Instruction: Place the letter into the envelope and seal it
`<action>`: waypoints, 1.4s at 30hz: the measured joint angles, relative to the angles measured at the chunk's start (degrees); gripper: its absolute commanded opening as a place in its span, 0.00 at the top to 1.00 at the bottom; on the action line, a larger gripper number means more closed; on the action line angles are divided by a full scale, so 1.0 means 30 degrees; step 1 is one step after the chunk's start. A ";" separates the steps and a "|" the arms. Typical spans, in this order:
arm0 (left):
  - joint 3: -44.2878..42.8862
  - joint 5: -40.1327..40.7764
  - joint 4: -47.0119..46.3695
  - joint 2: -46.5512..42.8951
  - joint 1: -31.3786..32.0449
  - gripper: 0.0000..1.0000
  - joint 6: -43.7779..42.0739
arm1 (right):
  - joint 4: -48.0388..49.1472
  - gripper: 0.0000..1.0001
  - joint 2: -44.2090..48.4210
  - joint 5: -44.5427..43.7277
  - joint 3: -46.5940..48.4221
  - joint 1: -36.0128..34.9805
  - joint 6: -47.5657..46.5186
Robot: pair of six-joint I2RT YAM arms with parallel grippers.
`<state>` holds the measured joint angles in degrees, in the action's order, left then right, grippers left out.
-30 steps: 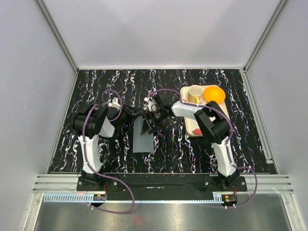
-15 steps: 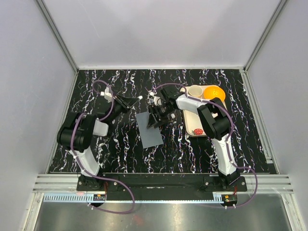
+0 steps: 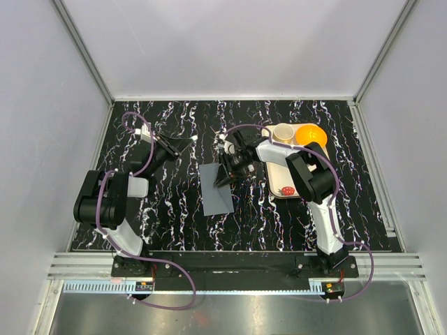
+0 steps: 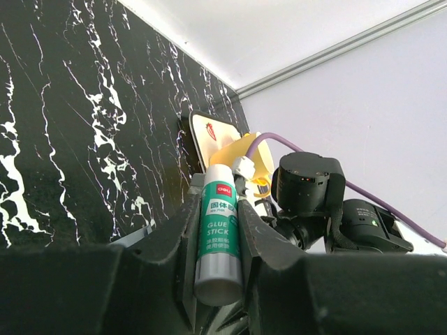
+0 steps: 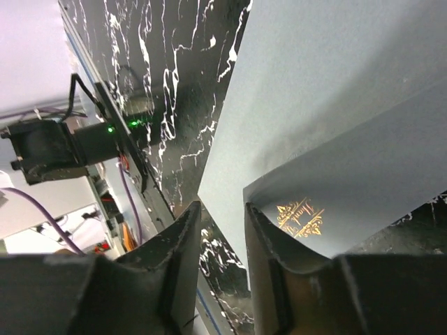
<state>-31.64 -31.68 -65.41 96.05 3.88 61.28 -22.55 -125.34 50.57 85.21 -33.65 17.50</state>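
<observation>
Here: one flat slate-grey paper envelope (image 3: 215,192) mid-table, pointed flap raised, at your right gripper (image 5: 220,209), jaws slightly apart; one cylindrical glue stick (image 4: 218,241) pinched in your left gripper (image 4: 218,202); one cream tray (image 3: 279,183).

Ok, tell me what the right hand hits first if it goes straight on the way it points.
Most likely the envelope, near its edge beside the lifted flap. The right hand points down at it, though a sliver of black tabletop sits in line too; depth is unclear.
</observation>
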 measured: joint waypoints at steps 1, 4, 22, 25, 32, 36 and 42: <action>0.0022 -0.0029 -0.0007 0.0000 0.0007 1.00 0.0000 | 0.0189 0.73 -0.0029 -0.0007 0.0000 0.0000 0.0255; 0.0080 -0.0058 -0.0015 0.0000 -0.0007 1.00 0.0007 | 0.0568 0.91 -0.0240 -0.0102 0.0000 0.0000 0.0874; 0.0328 -0.0962 0.0124 -0.0306 -0.0532 1.00 0.0000 | 0.0000 0.98 -0.2288 0.0627 0.0721 0.0058 0.1821; -0.0007 -0.2025 0.0233 -0.0860 -0.0590 1.00 0.0044 | 0.0262 0.98 -0.2047 0.0663 0.0415 0.0058 0.1785; -0.0219 -0.4218 0.1588 -0.3271 -0.0699 1.00 -0.0189 | 0.0801 0.96 -0.0743 0.0576 -0.0539 0.0058 0.1858; -0.0510 -0.5209 0.5479 -0.5384 -0.0699 1.00 -0.2404 | 0.1239 0.95 -0.0488 0.0525 -0.0554 0.0095 0.1916; -0.0976 -0.6054 1.1504 -0.8816 -0.0721 1.00 -0.6171 | 0.1406 0.95 -0.0969 0.0299 -0.0408 0.0109 0.2193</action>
<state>-34.57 -49.84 -30.89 69.60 1.72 42.76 -18.33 -128.25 51.46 83.99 -33.32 24.08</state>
